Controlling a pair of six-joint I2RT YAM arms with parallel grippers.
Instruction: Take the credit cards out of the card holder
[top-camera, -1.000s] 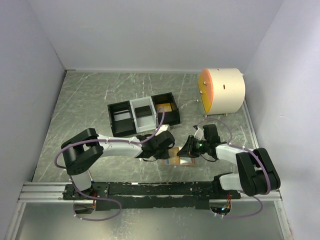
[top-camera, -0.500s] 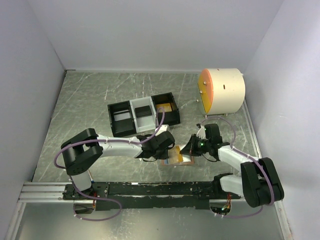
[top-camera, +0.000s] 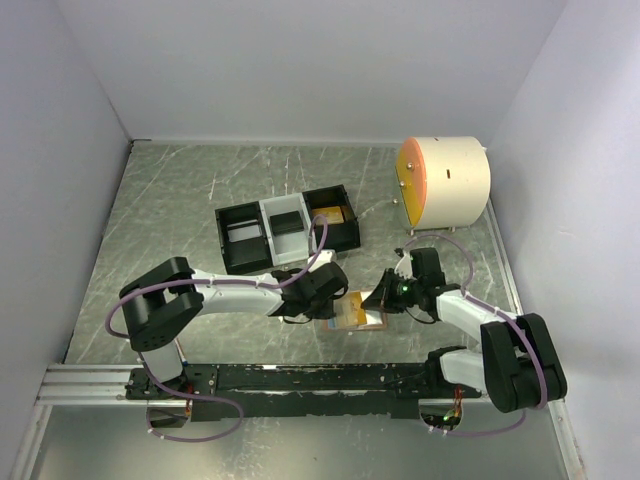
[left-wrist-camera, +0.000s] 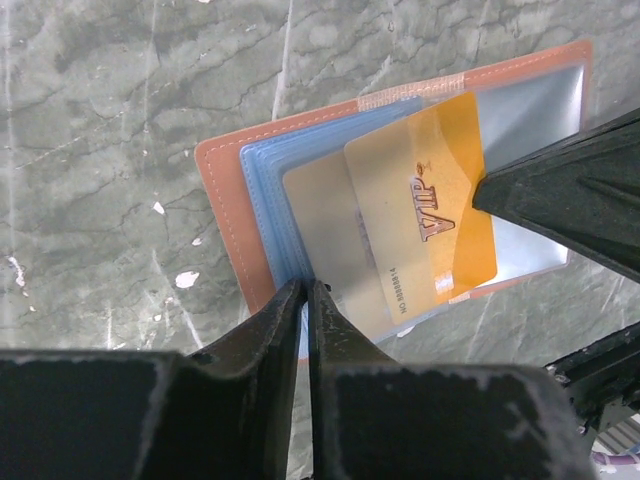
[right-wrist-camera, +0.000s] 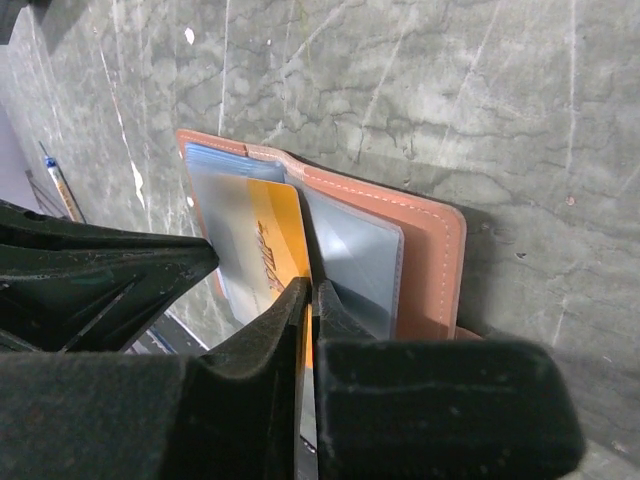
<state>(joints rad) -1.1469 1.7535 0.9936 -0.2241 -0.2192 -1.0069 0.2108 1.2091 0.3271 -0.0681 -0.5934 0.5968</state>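
The salmon-pink card holder (left-wrist-camera: 228, 215) lies open on the table between the two grippers, and also shows in the top view (top-camera: 352, 322) and the right wrist view (right-wrist-camera: 432, 240). A gold-orange credit card (left-wrist-camera: 430, 200) marked VIP sticks partway out of its pale blue-grey pocket panels (left-wrist-camera: 262, 190). My left gripper (left-wrist-camera: 305, 290) is shut on the edge of the pocket panels, holding the card holder. My right gripper (right-wrist-camera: 311, 290) is shut on the edge of the gold-orange card (right-wrist-camera: 262, 255). In the top view the left gripper (top-camera: 333, 302) and right gripper (top-camera: 383, 300) sit on either side of the card (top-camera: 352, 306).
A black-and-grey three-compartment tray (top-camera: 262, 215) stands behind the grippers with flat cards in its compartments. A white drum with an orange face (top-camera: 445, 180) stands at the back right. White walls close in the table on the left, back and right.
The right gripper has pulled slightly right, and the gold-orange card now shows partway out of the card holder. The left gripper has stayed in place.
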